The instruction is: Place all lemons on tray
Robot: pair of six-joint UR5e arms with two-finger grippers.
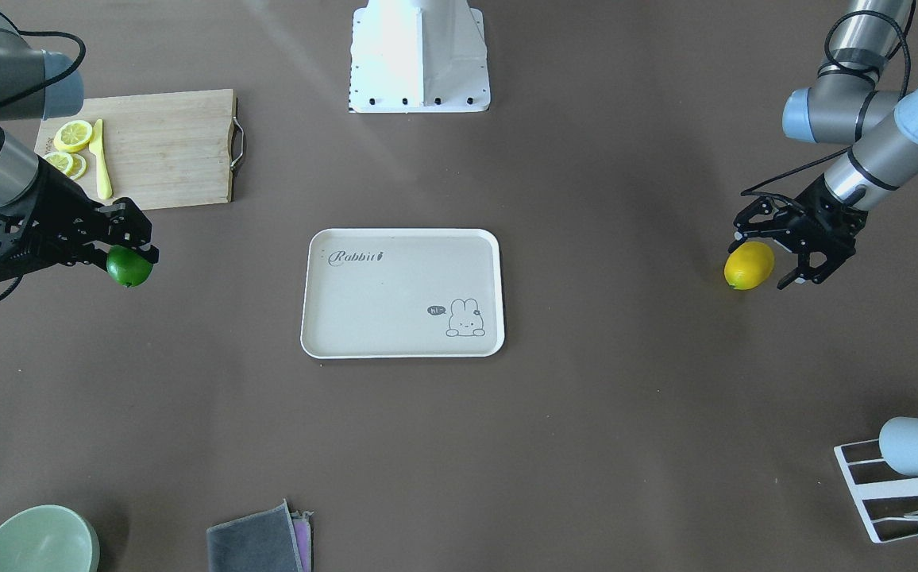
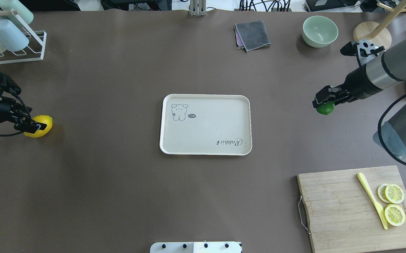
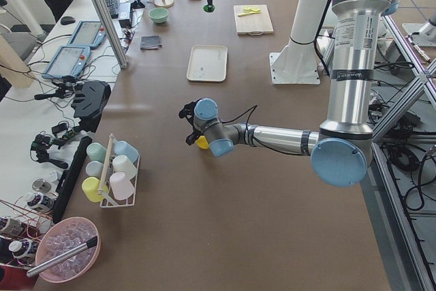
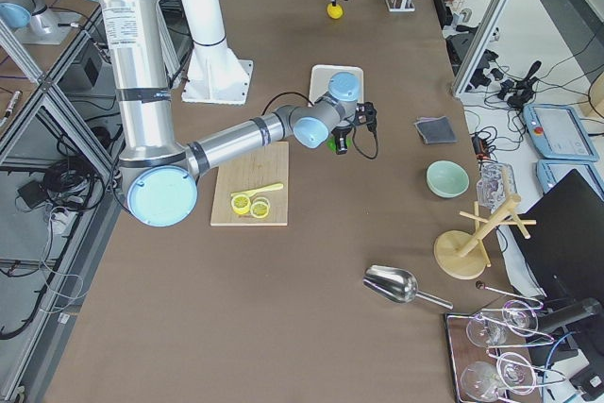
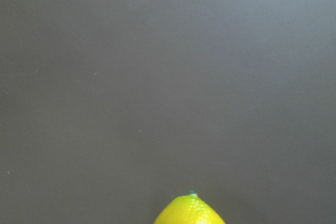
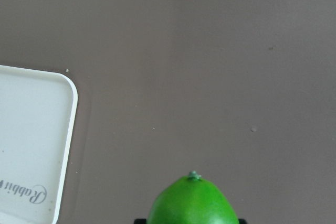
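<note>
Yellow lemon (image 5: 190,212): glossy, dimpled oval

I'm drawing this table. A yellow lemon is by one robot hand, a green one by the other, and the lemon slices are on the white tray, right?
Almost. The overhead view shows the lemon slices on the wooden cutting board, not the tray. The yellow lemon is by the left hand and the green lemon by the right hand.
</note>
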